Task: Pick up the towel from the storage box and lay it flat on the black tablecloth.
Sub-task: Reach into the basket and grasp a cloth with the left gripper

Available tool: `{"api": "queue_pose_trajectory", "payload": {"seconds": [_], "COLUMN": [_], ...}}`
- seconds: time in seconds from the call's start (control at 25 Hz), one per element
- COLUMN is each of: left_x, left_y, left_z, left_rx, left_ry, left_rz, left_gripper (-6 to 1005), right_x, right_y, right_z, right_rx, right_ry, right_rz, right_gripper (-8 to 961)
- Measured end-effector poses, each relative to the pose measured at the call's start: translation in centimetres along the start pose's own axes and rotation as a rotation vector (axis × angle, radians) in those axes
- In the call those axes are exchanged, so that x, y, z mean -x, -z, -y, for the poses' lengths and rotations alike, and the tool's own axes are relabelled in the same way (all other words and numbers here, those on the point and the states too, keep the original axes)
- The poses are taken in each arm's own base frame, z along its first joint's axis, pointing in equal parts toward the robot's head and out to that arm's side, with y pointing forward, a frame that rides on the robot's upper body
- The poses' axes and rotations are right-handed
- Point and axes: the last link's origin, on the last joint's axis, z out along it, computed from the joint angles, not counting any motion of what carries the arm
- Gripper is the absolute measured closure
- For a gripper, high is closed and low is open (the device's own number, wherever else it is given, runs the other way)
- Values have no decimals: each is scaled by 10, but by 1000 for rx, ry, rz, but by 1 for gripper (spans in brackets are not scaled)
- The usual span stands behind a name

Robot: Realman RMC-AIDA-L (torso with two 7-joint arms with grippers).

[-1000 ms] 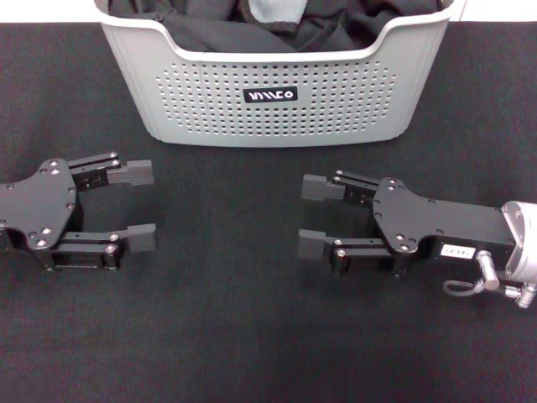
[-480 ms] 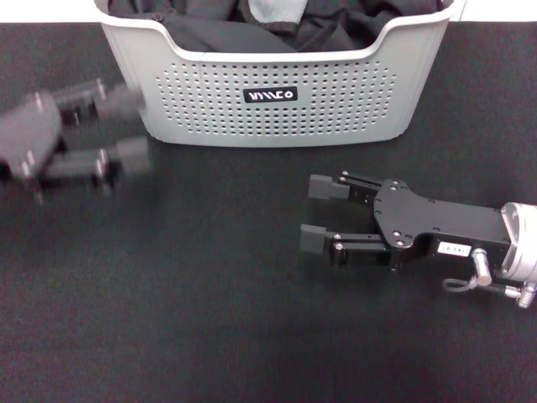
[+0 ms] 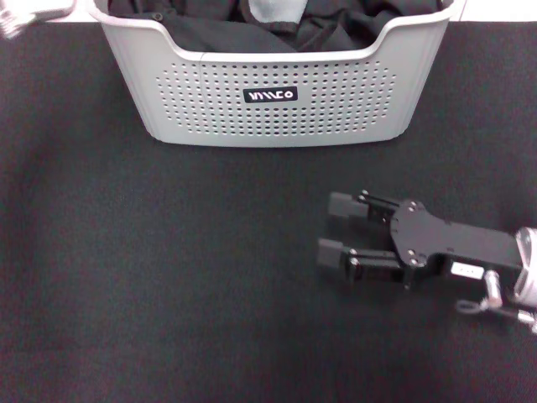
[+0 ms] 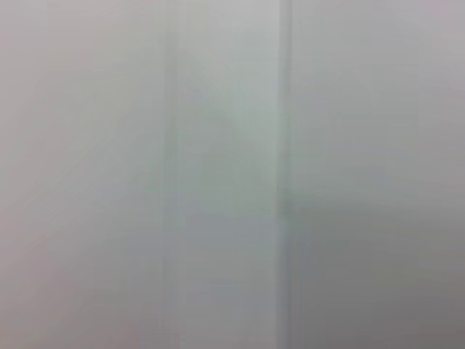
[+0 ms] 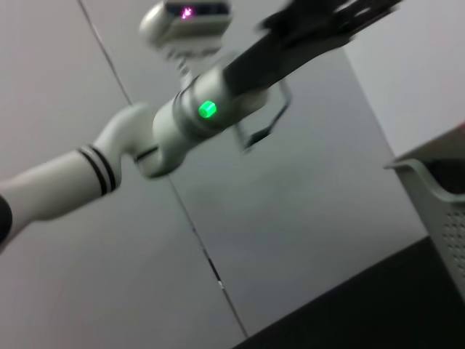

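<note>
Two open fingers on the right gripper (image 3: 329, 227) hover idle; black clothes could snag with the towel (image 3: 277, 10).

storage box (image 3: 277, 101) on black tablecloth (image 3: 168, 277), towel (image 3: 273, 10) seemingly inside

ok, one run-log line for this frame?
phase: reach | left gripper: raised, off the cloth | right gripper: open, low over tablecloth | towel: in box, not grasped
</note>
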Motion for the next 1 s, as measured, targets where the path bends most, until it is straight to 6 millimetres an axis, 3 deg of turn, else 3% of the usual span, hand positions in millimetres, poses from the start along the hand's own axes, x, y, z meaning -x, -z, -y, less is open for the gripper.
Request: {"api": "queue_pose_trajectory", "payload": {"seconds": [0.2,0.52,0.68,1.0], "left_x": [-2,-5,-8,-3], "left_y": [-57,-111,-123,-140], "left_z": [27,39,41,43], "left_rx": [-211,-480,-529,-522], "left_ry": [-63,-202,-252,-225], "left_rz": [140,332,359,382], "left_gripper": [122,123,124,335], "right_x": [-15,-25,-24,-26], "right_y": [17,27,25,27], "right_z": [-5,-6,-4,-5], "right_rx": [-63,-109,-110,-117], "right_ry": [-19,-34,-21,-19], "right_rz": [32,50,41,41], "right_gripper": [86,87,87,88]}}
